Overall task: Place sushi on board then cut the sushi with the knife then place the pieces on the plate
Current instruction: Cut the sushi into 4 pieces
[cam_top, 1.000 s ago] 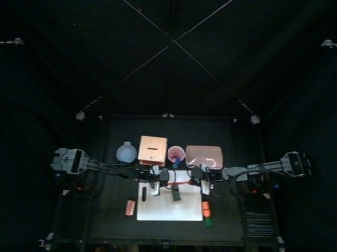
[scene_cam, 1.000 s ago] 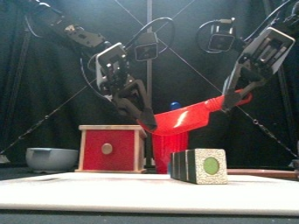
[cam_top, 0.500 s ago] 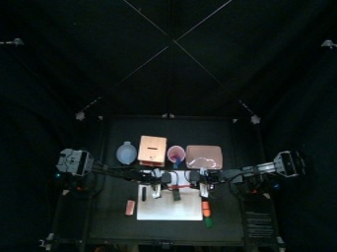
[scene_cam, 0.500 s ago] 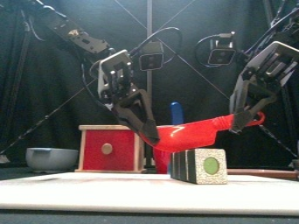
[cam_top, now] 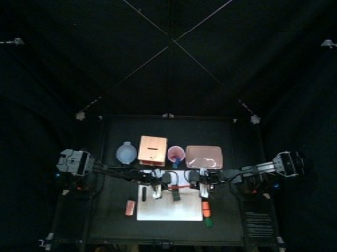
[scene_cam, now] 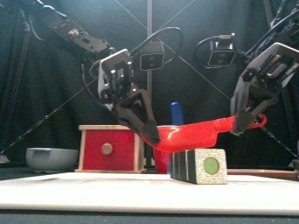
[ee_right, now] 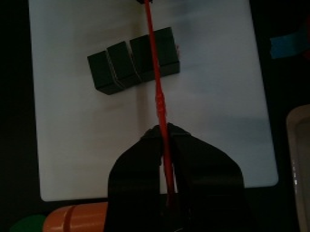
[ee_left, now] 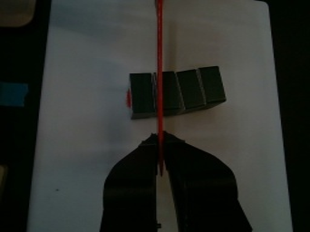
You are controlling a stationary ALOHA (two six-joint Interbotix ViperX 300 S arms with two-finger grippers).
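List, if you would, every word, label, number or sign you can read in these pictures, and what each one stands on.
None: no text can be read in any view.
The sushi roll, white cutting board, red knife, wooden box and pink tray show no print.
The green circle on the roll's end face is plain, not a sign.

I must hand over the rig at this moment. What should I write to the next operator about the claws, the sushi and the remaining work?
Left claw: shut on one end of the red knife.
Right claw: shut on the other end.
Sushi roll: whole, blocks together, on the white board; the knife hangs just above it, across it.
Pink tray: behind the board, no sushi on it.
Done: sushi placed, knife taken.
Left: cut, then move the pieces to the tray.
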